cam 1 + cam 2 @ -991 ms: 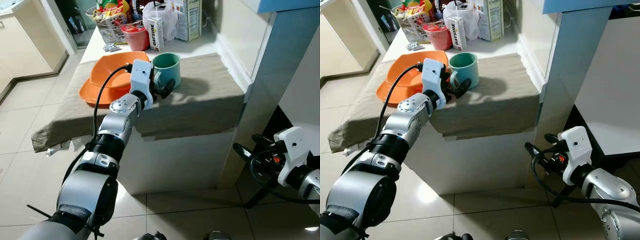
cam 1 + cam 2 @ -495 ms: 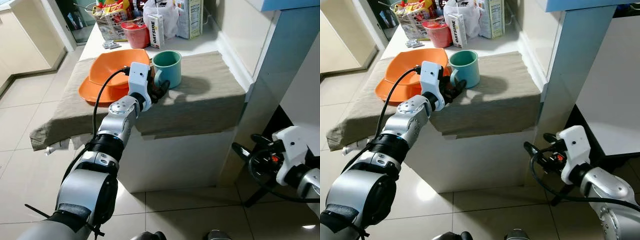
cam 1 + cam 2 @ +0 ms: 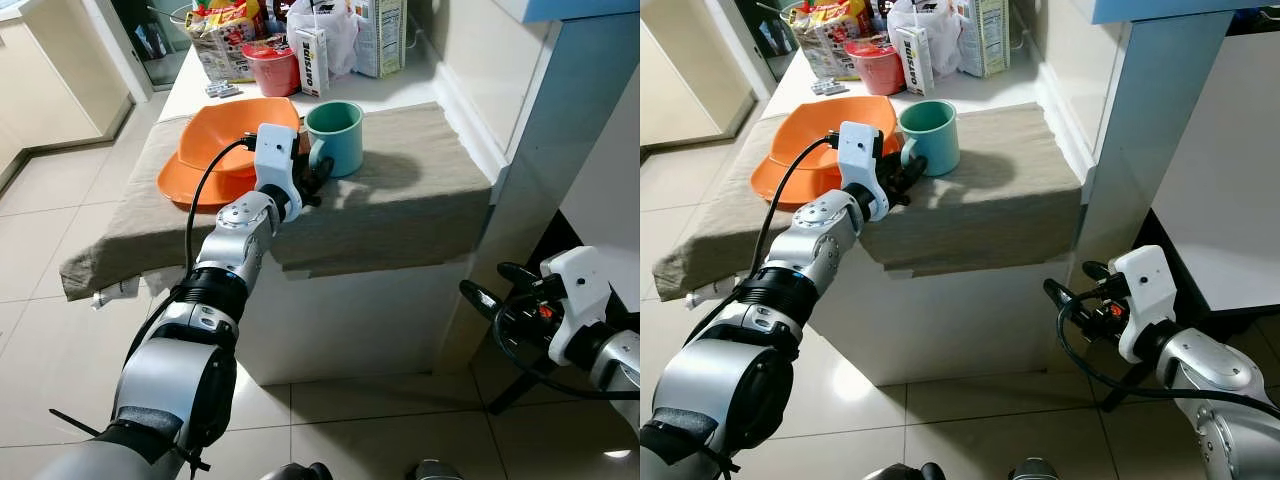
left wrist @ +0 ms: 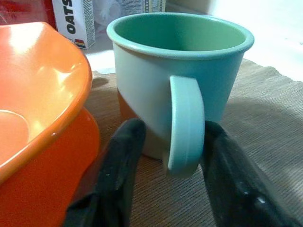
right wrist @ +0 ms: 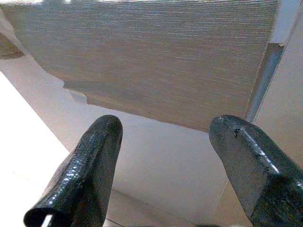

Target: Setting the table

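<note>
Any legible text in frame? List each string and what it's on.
"OATSIDE": on the white carton behind the teal mug.
"OATS": the same carton, cropped in the left wrist view.
Print on the tall box and the snack packets: too small to read.

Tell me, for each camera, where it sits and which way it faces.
Left eye view: on the head, looking forward and down at the cloth-covered table; shows the left arm reaching to the green mug and the right gripper low beside the table.
Right eye view: same scene, taken slightly from the right.
Left wrist view: along the left gripper, its fingers either side of the mug's handle, the orange bowl beside it.
Right wrist view: along the open right gripper, facing the hanging tablecloth.
Shared: mug and bowl appear in head and left wrist views.
</note>
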Robot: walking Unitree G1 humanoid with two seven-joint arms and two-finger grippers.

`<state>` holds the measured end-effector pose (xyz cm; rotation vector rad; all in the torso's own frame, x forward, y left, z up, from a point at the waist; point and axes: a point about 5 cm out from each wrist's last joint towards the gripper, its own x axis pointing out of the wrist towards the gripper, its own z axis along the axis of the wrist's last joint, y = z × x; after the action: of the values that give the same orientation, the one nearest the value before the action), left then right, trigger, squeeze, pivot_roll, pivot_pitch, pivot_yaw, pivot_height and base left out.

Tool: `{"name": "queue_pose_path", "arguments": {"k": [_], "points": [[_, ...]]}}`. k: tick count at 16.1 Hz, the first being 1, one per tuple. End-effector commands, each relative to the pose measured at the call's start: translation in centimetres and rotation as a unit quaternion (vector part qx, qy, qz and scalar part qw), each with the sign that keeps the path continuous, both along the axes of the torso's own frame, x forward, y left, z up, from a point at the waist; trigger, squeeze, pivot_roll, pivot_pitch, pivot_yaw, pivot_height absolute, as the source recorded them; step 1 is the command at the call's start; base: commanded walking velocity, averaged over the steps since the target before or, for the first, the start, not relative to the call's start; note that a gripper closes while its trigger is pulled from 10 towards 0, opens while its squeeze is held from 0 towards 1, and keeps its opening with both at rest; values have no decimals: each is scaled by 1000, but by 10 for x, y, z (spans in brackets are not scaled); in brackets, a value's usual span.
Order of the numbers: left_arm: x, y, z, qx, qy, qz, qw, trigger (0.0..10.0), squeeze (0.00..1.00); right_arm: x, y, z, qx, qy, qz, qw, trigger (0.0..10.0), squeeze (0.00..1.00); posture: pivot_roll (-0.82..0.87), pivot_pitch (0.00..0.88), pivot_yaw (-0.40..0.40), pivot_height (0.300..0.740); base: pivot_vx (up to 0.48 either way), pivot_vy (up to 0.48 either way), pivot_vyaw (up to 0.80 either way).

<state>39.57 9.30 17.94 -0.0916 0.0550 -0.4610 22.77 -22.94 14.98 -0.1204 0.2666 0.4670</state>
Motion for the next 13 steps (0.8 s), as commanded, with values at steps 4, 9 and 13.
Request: {"name": "queue_pose_path", "arguments": {"k": [4, 9, 13], "points": [[1, 2, 11, -6, -19, 1, 1000, 0, 0, 2, 8, -6, 5, 7, 10, 1000, 10000, 0, -309, 86, 175, 740, 0, 0, 0], [-2, -5, 16, -22, -27, -24, 999, 0, 0, 5, 10, -7, 9, 10, 12, 1000, 10000, 0, -302, 86, 171, 740, 0, 0, 0], [-4, -5, 13, -20, -26, -29, 999, 0, 0, 8, 13, -9, 11, 11, 17, 1000, 10000, 0, -290, 83, 168, 740, 0, 0, 0]]}}
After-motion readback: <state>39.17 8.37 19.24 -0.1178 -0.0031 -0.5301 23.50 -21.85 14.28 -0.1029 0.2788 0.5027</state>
